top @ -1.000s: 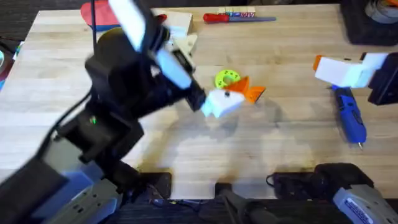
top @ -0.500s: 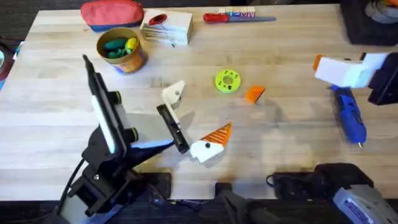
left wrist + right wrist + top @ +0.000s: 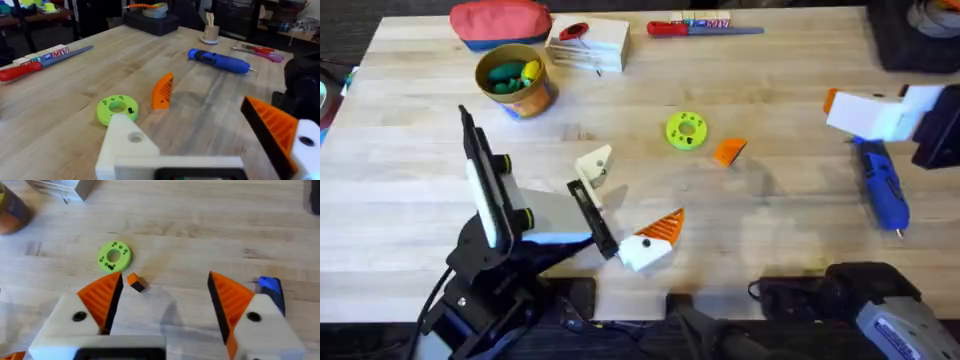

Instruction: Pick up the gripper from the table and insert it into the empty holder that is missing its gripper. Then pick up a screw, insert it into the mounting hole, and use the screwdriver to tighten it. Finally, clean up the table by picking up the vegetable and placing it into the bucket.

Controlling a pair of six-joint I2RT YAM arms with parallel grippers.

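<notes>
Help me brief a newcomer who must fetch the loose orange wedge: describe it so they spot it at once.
Start at the green disc near the middle of the wooden table. Just beside it, toward the blue screwdriver, lies the detached finger tip, a small flat orange wedge. Unlike the other orange wedges, it lies alone on the wood with no white block attached.

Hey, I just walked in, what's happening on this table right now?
Nothing is being held. The left gripper hovers open above the wooden table; one of its fingers is a bare white plastic holder, with no orange tip. The loose small orange plastic wedge lies beside a green disc. The right gripper is open above the thick blue powered screwdriver. The tan patterned bucket holds green and yellow items.
</notes>
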